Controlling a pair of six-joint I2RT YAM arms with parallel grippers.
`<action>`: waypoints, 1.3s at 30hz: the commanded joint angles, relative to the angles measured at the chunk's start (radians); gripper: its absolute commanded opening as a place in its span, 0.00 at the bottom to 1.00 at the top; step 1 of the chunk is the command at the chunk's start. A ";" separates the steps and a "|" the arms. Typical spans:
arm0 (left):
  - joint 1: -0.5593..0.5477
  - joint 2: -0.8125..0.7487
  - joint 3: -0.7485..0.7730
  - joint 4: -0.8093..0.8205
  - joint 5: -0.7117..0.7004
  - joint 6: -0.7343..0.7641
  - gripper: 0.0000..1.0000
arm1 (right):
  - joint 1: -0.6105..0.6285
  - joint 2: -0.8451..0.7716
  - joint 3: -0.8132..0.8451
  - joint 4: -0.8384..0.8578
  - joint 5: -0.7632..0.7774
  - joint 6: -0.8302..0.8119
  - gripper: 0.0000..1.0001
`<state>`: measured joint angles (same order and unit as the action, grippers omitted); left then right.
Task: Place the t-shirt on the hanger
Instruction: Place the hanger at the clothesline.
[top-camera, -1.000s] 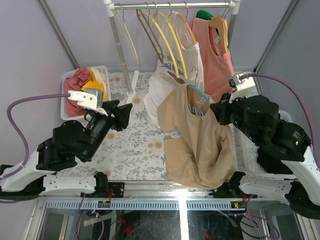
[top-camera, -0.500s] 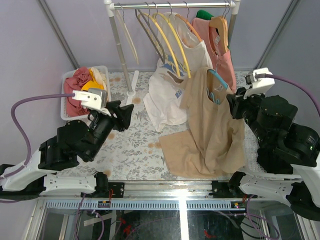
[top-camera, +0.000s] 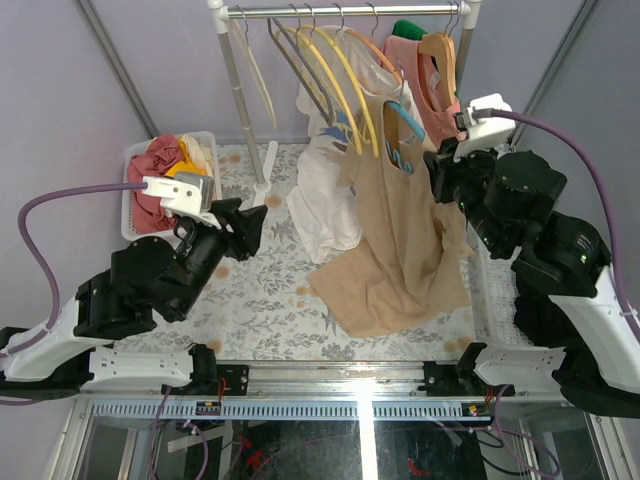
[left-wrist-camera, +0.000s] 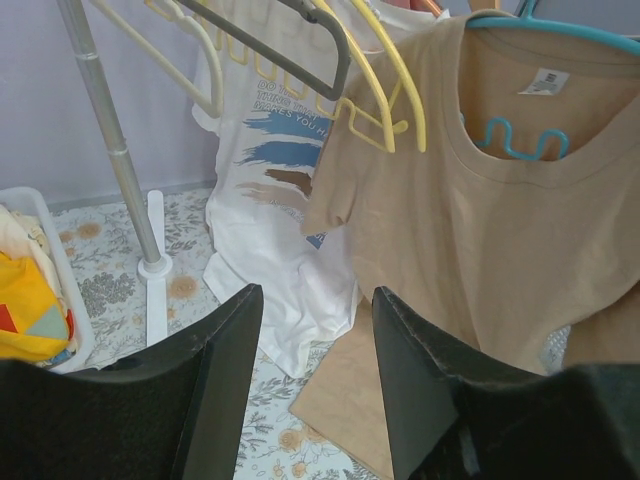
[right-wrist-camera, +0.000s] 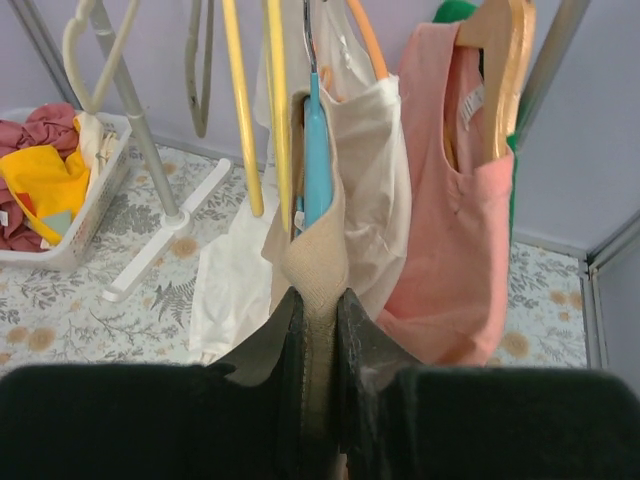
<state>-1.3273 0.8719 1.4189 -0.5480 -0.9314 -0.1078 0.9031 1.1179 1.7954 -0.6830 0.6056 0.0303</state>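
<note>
Floral table (top-camera: 260, 310), limp tan t-shirt (top-camera: 400, 250)

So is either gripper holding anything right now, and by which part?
The right gripper is shut on the t-shirt, pinching shoulder fabric next to the hanger. The left gripper is open and empty.

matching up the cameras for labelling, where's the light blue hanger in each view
top external: the hanger is upper centre-right, inside the neck of the t-shirt.
left wrist: the hanger is in the top right corner, with its wavy bar showing in the neck opening.
right wrist: the hanger is at centre, an edge-on vertical blue strip.
shared landmark: the rack pole, left of the hanger in every view.
</note>
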 joint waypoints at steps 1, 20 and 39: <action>0.004 0.007 0.046 -0.008 -0.015 0.004 0.47 | -0.003 0.062 0.118 0.248 -0.016 -0.078 0.00; 0.004 -0.002 0.062 -0.049 -0.020 -0.016 0.45 | -0.338 0.279 0.184 0.422 -0.270 0.043 0.00; 0.004 -0.016 0.053 -0.061 -0.026 -0.019 0.45 | -0.505 0.124 0.046 0.491 -0.085 -0.062 0.00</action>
<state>-1.3273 0.8700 1.4563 -0.5995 -0.9390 -0.1184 0.4236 1.3285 1.8366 -0.3882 0.4511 -0.0200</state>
